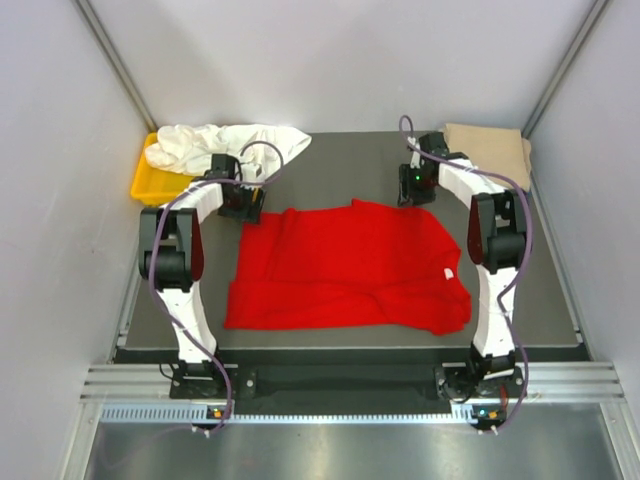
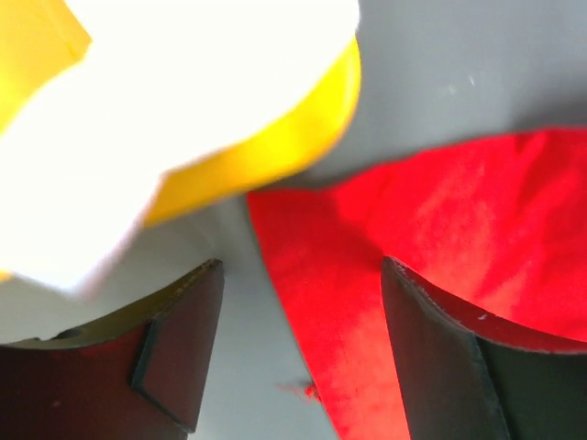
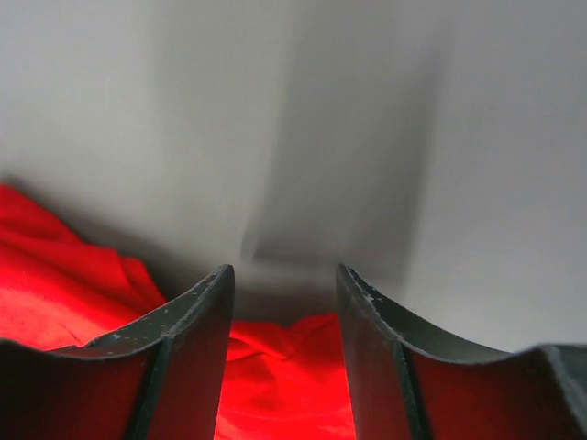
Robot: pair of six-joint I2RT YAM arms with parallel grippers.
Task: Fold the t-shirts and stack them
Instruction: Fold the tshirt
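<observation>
On the worktop (image 1: 340, 170) our red t-shirt (image 1: 345, 270) lies spread out in the middle. Our left jaws stand wide over its far left corner, our right jaws half open over the far right; we should pinch both corners together, then fold evenly

The red t-shirt (image 1: 340, 265) is showing a plain bright red, and its neck label (image 1: 449, 275) is showing white. The white t-shirt (image 1: 230, 145) is appearing plain white, and the tan t-shirt (image 1: 490, 150) plain beige. The tray (image 1: 150, 183) is showing solid yellow. The worktop (image 1: 340, 165) is showing flat dark grey. The left arm (image 1: 185, 290) and right arm (image 1: 490, 300) are showing white links, black joints and purple cables.
</observation>
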